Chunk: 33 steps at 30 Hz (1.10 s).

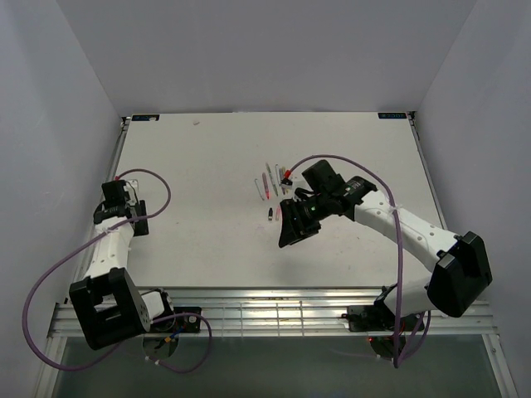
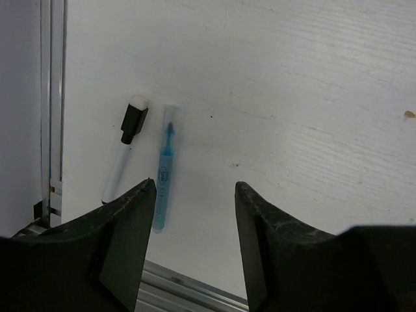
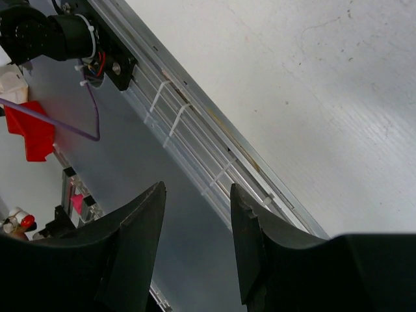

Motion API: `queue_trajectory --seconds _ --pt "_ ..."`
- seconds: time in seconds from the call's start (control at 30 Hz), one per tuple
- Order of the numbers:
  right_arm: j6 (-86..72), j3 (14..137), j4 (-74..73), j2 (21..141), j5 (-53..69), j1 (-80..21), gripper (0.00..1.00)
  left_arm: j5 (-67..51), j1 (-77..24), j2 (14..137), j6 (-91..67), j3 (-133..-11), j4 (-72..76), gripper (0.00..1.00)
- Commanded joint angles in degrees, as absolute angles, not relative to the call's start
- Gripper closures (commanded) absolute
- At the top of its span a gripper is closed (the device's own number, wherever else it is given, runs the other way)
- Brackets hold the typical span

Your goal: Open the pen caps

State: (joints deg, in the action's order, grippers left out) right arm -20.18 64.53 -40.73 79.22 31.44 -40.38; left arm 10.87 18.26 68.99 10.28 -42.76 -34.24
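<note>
Jaws on my left gripper (image 2: 195,188) stand partly apart with nothing between them, hanging over the table (image 2: 292,97) close to its left edge. Below them lie two pens. One is a white pen (image 2: 117,170) with a black cap (image 2: 133,123) fitted. Just beside it, not touching, is a blue pen (image 2: 164,182) under a clear cap (image 2: 170,120), and its lower end shows beside one of my fingers (image 2: 123,247). My right gripper (image 3: 198,188) is also open and empty, above the table's middle and tilted toward the near edge, whose metal rail (image 3: 214,140) shows between its tips. From above, a cluster of pens (image 1: 267,181) lies near the table's middle, just beyond my right gripper, and a short dark piece (image 1: 271,214) lies beside a pink one, nearer to it. Whether those pens wear caps I cannot tell.
</note>
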Motion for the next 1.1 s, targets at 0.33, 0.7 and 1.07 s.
queue_trajectory --seconds 0.33,0.7,1.07 --pt "-15.65 64.51 -48.87 81.47 25.05 -47.02 0.49 -7.3 18.54 63.48 22.15 -46.5 -36.04 0.48" --pt "-15.73 66.62 -50.36 83.41 24.43 -48.43 0.49 -5.36 18.98 69.79 18.11 -48.16 -39.81 0.29" --pt "-14.68 65.13 -52.29 83.67 23.56 -50.45 0.49 -1.94 19.07 67.06 15.29 -42.45 -35.6 0.27"
